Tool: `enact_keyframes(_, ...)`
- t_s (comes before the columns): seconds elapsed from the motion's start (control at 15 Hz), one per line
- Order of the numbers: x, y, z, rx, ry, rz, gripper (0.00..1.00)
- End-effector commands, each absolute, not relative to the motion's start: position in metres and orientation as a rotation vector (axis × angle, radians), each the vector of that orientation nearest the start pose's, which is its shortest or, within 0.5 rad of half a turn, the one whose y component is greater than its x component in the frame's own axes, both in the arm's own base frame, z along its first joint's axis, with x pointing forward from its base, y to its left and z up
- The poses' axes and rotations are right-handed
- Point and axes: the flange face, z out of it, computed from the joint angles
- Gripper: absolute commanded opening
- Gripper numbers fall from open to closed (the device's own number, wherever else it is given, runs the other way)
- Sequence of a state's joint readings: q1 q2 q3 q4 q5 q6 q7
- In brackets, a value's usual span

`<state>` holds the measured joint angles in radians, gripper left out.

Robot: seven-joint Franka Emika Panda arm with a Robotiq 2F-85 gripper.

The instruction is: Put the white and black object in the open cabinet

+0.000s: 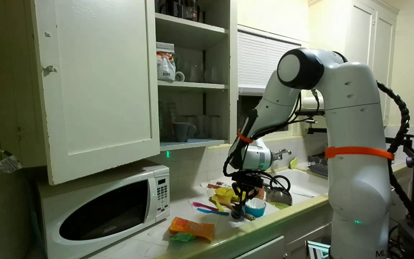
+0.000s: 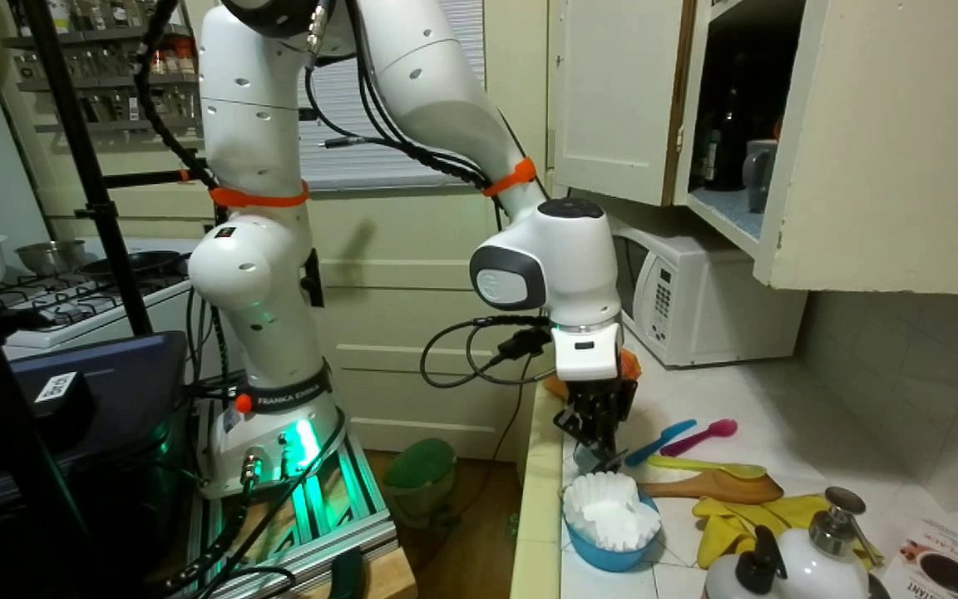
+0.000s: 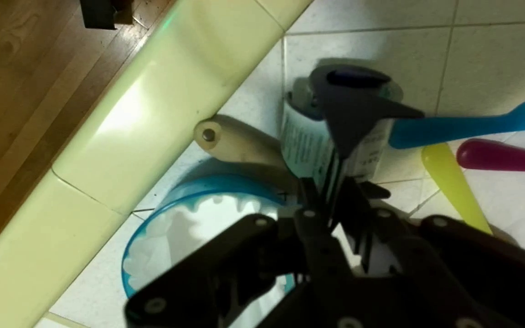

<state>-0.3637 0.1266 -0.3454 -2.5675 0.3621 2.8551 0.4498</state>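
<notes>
The white and black object (image 3: 308, 141) has a white printed label and a dark grey top part in the wrist view. It shows dark under the gripper in an exterior view (image 1: 237, 213) and is partly hidden in an exterior view (image 2: 587, 459). My gripper (image 3: 331, 198) points down, low over the counter, its fingers close together around a thin dark part of the object. It also shows in both exterior views (image 1: 242, 202) (image 2: 604, 441). The open cabinet (image 1: 192, 144) hangs above the microwave, its panelled door (image 1: 102, 79) swung open; mugs and glasses stand on its shelves.
A blue bowl with white paper liners (image 3: 217, 182) stands beside the gripper. A wooden handle (image 3: 244, 143) and blue (image 3: 467, 127), pink (image 3: 504, 155) and yellow utensils (image 3: 454, 187) lie close by. The microwave (image 1: 102, 208) and orange packet (image 1: 192, 228) are on the counter, and the kettle is at the sink.
</notes>
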Motion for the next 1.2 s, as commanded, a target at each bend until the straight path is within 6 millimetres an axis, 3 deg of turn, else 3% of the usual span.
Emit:
enact_keyframes(0.0,0.335,-0.297,0.256,-2.302,1.948,-0.284,0.03)
enact_keyframes(0.07,0.334,-0.288,0.266,-2.346,1.861,-0.299,0.0)
enact_keyframes(0.27,0.321,-0.265,0.296,-2.48,1.635,-0.35,0.02)
enact_keyframes(0.6,0.295,-0.251,0.359,-2.667,1.309,-0.591,0.02)
enact_keyframes(0.67,0.301,-0.263,0.392,-2.683,1.256,-0.655,0.02)
enact_keyframes(0.8,0.293,-0.255,0.433,-2.69,1.139,-0.783,0.02)
enact_keyframes(0.87,0.286,-0.245,0.443,-2.685,1.08,-0.846,0.02)
enact_keyframes(1.13,0.265,-0.214,0.521,-2.632,0.831,-1.027,0.02)
